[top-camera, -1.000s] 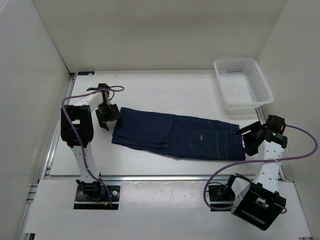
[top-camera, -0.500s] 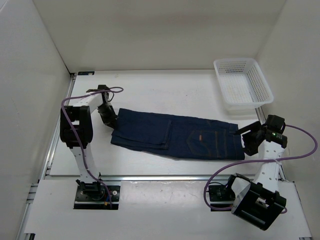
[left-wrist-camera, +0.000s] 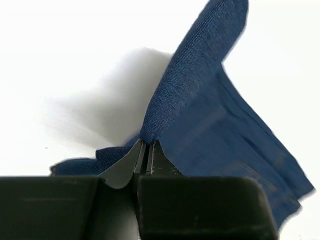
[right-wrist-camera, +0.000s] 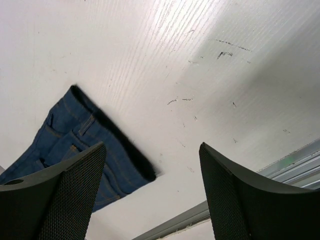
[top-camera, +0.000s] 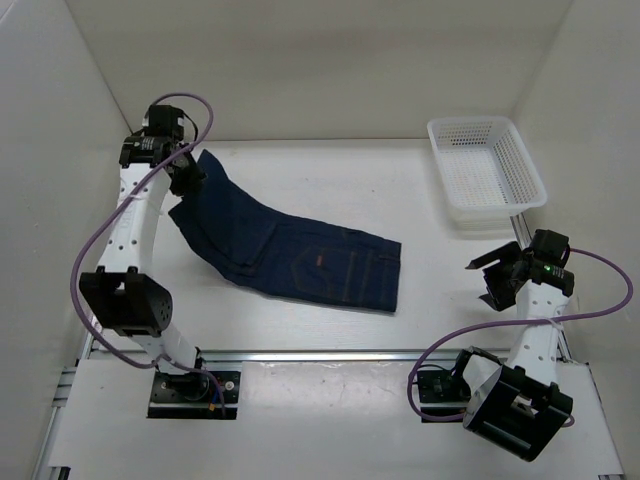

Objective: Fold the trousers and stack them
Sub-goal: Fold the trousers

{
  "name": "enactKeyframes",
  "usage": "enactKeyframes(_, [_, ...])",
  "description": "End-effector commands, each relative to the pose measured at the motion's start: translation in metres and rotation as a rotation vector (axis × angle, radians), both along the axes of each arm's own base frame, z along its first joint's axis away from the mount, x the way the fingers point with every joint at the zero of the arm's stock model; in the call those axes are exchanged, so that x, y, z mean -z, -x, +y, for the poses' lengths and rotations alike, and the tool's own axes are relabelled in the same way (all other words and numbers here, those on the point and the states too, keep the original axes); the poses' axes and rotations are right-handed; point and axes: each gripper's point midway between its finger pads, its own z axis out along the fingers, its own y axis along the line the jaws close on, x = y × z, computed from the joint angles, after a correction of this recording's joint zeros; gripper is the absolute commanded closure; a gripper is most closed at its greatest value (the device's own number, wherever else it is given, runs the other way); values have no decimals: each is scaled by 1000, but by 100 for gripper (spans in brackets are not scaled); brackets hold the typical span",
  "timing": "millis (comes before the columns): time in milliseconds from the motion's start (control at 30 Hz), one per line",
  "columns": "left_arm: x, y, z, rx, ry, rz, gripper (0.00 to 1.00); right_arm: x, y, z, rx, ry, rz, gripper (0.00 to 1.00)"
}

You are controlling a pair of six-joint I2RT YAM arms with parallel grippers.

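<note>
So the left hand (top-camera: 188, 178) is up in the far-left part of the scene, with its fingers (left-wrist-camera: 122, 167) squeezed together on a fold of the jeans (top-camera: 310, 265). In the left wrist view the denim (left-wrist-camera: 220, 130) comes straight up out of the pinch and drapes away to the right, a bit blurry. From the top, that gripped leg end is lifted off the tabletop (top-camera: 330, 180), and the cloth slopes down from it toward the near right. The rest of the jeans lies flat around the middle-left. The waistband end points right, and there's a small tan patch (top-camera: 320, 262) showing on top. The layers at the near-left edge look stacked on each other, so they're doubled over at least once. The right hand (top-camera: 492, 283) sits well apart from the jeans, over on the right side. Its two fingers are spread wide with nothing between them. In the right wrist view it (right-wrist-camera: 151, 147) hangs over bare tabletop, with just a corner of the jeans (right-wrist-camera: 70, 125) peeking in at the left. The white mesh basket (top-camera: 487, 125) is in the far-right corner.
</note>
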Motion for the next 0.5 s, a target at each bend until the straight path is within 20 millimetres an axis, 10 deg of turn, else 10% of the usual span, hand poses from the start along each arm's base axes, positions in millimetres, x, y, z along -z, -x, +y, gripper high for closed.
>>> enactKeyframes(0, [-28, 20, -27, 58, 8, -31, 90, -18, -8, 1, -37, 16, -64, 20])
enactKeyframes(200, [-53, 44, -124, 238, 111, -112, 90, -16, -7, 2, -37, 16, -64, 19])
enactKeyframes(467, [-27, 68, -238, 377, 168, -52, 90, -23, -6, 4, -50, 28, -95, 19])
